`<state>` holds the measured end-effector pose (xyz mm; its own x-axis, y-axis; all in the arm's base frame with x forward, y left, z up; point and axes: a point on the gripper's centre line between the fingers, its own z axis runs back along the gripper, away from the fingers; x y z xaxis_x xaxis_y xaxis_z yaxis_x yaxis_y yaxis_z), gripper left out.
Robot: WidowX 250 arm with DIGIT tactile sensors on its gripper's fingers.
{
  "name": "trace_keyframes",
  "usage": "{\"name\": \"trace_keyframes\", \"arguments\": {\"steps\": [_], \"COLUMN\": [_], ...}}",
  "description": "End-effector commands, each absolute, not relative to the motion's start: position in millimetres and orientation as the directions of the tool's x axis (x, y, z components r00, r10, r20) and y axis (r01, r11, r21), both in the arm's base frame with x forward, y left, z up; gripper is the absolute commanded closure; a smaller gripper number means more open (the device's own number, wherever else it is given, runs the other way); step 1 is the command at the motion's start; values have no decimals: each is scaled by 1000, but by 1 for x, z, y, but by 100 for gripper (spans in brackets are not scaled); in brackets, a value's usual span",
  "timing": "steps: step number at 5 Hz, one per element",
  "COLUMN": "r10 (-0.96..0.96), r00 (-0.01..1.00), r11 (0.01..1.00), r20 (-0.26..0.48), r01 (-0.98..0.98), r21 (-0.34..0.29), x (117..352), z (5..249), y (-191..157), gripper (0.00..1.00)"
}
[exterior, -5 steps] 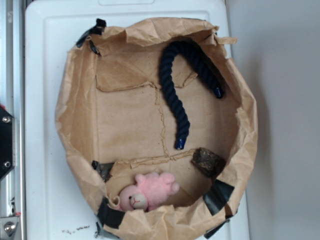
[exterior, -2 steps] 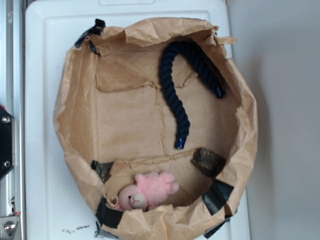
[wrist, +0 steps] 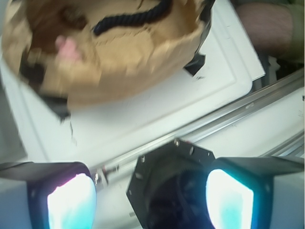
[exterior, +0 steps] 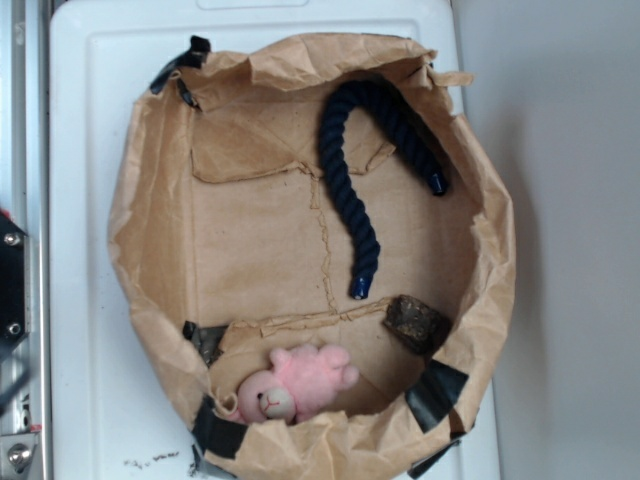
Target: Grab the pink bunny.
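Note:
The pink bunny (exterior: 298,383) lies on its side at the near edge inside the brown paper basin (exterior: 150,260), pale head to the left. In the wrist view the bunny (wrist: 68,47) is a blurred pink spot far off at the upper left. My gripper (wrist: 150,200) hangs well outside the basin, over the robot's black base plate (wrist: 167,186). Its two glowing pads (wrist: 71,202) stand wide apart with nothing between them. The gripper does not appear in the exterior view.
A dark blue rope (exterior: 365,175) curves across the basin's back right. A dark brown rough chunk (exterior: 415,323) sits right of the bunny. The basin rests on a white tray (exterior: 85,200); a metal rail (exterior: 25,120) runs along the left.
Nothing in the basin has moved. A faint blur shows over the rail at the lower left of the exterior view now.

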<state>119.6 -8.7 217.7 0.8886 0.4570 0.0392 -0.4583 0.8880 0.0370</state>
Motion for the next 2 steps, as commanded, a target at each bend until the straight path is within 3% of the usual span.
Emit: {"name": "trace_keyframes", "arguments": {"steps": [1,2], "r10": [432,374], "r00": [897,920], "r11": [901,927], "r20": [87,117], "r01": [-433,-367], "r21": [-11,-77], "x": [172,188], "z": [223,216], "y": [13,19], "gripper": [0,0]}}
